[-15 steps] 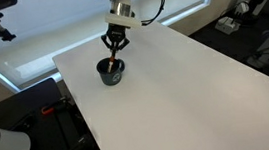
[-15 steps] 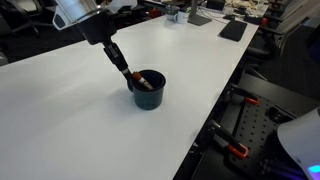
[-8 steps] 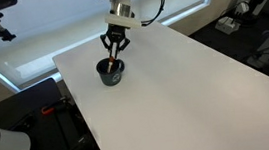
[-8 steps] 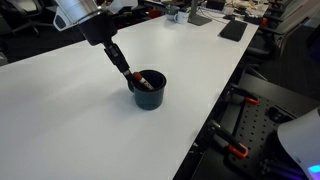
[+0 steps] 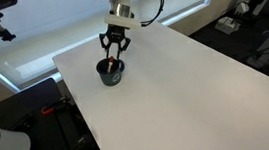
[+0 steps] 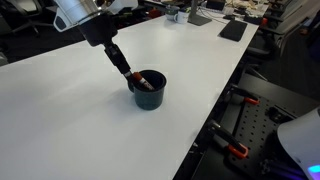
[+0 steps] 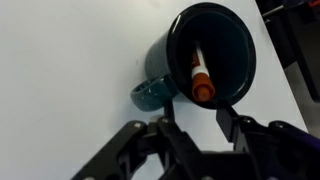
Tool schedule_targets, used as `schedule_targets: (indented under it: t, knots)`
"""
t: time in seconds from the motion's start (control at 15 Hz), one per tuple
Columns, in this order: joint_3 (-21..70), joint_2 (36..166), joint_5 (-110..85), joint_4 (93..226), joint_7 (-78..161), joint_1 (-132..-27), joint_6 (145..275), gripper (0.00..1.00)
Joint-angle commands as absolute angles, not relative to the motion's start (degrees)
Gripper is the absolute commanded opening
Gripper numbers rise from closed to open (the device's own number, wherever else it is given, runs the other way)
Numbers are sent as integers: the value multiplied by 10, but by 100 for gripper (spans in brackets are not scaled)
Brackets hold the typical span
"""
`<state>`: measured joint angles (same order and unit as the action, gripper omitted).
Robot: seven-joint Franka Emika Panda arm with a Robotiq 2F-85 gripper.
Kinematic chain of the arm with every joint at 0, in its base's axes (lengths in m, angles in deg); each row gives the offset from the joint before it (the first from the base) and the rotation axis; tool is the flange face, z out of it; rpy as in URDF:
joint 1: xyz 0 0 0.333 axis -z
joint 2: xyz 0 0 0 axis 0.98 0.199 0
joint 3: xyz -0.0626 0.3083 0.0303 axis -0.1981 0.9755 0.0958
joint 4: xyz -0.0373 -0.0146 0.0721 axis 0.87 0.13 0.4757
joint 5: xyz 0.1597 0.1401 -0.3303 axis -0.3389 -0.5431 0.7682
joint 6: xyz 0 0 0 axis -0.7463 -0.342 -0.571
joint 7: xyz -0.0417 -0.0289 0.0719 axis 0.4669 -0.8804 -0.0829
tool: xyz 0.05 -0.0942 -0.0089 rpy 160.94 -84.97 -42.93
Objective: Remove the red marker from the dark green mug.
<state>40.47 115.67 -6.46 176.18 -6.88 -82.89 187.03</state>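
Observation:
The dark green mug (image 7: 212,52) stands upright on the white table; it shows in both exterior views (image 5: 111,73) (image 6: 148,90). The red marker (image 7: 199,78) leans inside it, its capped end resting at the rim near the handle (image 7: 152,94); in an exterior view its tip (image 6: 140,81) pokes over the rim. My gripper (image 7: 196,117) is open and empty, its fingertips just above the mug's rim on either side of the marker's end. In the exterior views (image 5: 113,55) (image 6: 126,70) the fingers hang right over the mug.
The white table (image 5: 176,91) (image 6: 70,120) extends wide around the mug. Its edges (image 5: 72,102) (image 6: 215,110) drop off to floor equipment. Desks with clutter (image 6: 200,15) stand beyond the far end.
The gripper has opened and let go of the marker, which has settled into the mug; the mug has not moved.

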Motion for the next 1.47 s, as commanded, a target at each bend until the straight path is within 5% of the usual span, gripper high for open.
schedule_targets:
  t: [0.0, 0.2, 1.4]
  knots:
    - [401, 1157, -66, 1758, -68, -831, 1868, 80]
    - [400, 1146, -62, 1762, -56, -835, 1866, 100]
    - [412, 1136, -64, 1783, 29, -862, 1852, 100]
